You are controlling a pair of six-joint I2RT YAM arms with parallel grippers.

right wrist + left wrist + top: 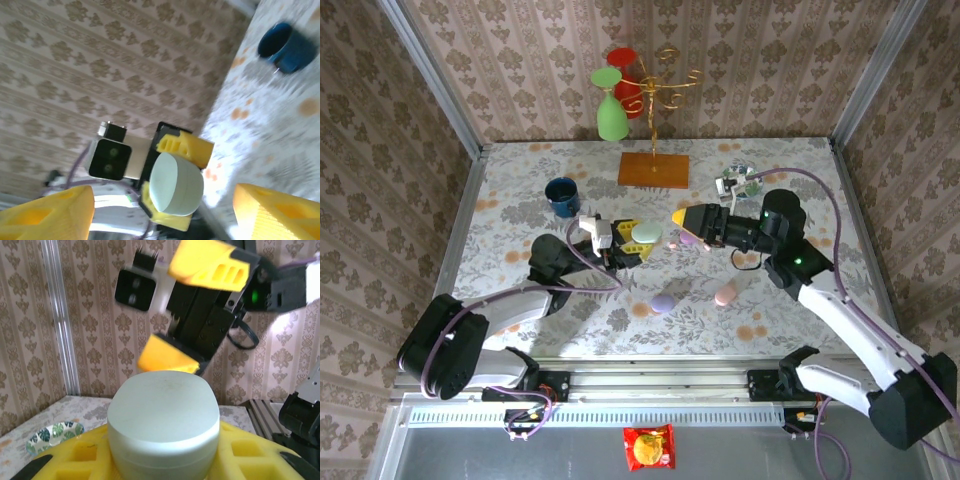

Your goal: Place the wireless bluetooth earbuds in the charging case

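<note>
My left gripper point(638, 240) is shut on a pale green egg-shaped charging case point(646, 234), whose lid is closed. In the left wrist view the case point(164, 415) sits between the yellow fingers point(75, 455) of my left gripper point(162, 457). My right gripper point(680, 228) hangs just right of the case, open and facing it, with nothing between its fingers. The right wrist view shows the case point(176, 184) ahead of my right gripper point(165, 215). Two tiny pale pink pieces point(672, 244) that look like earbuds lie on the table near the fingertips.
A lilac case point(663, 303) and a pink case point(725, 295) lie on the flowered tabletop point(520, 210) nearer the front. A blue cup point(562, 195) stands back left. A gold stand on a wooden base point(653, 168) is at the back, and a small patterned dish point(735, 180) at the back right.
</note>
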